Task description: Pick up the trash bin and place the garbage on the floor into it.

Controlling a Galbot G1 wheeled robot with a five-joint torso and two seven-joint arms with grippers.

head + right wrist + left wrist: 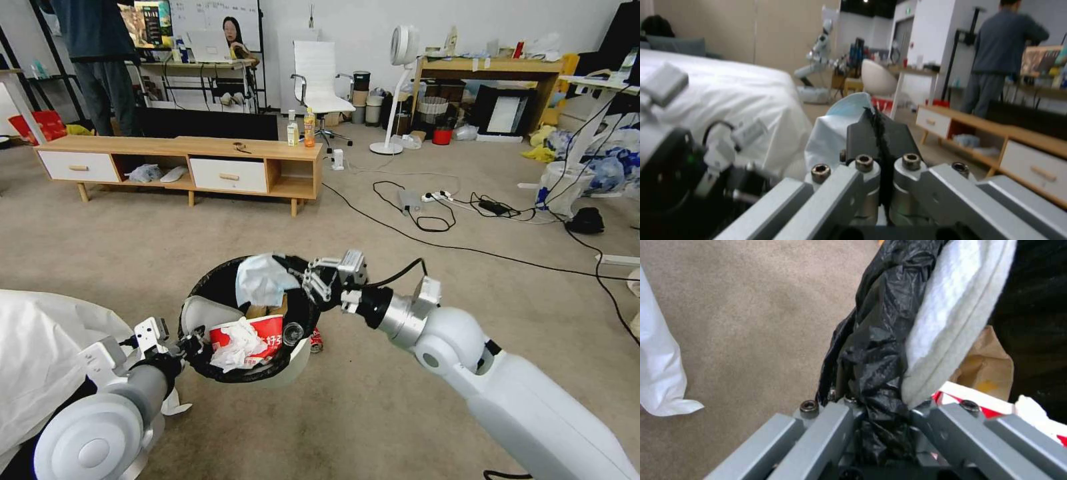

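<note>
- My left pincer (pixel 190 348) is clamped on the black-lined round white plastic trash bin (pixel 293 365)'s rim, held above the beige carpet floor (pixel 373 400).
- My right pincer (pixel 308 280) pinches a pale blue face mask (pixel 263 280) over the bin.
- White bed sheet (pixel 40 347) crowds my left; a crushed red can (pixel 316 341) is just beside the bin.

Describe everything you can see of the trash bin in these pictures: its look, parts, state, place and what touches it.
The trash bin is small, round and white, seemingly plastic, lined with a crinkled black bag folded over its rim. It is held above the carpet, tilted so its mouth faces the head camera. The left gripper is clamped on the near rim; the right gripper, pinching a pale blue face mask, is at the far rim. Inside lie a red-and-white paper cup, crumpled tissue and brown paper.
</note>
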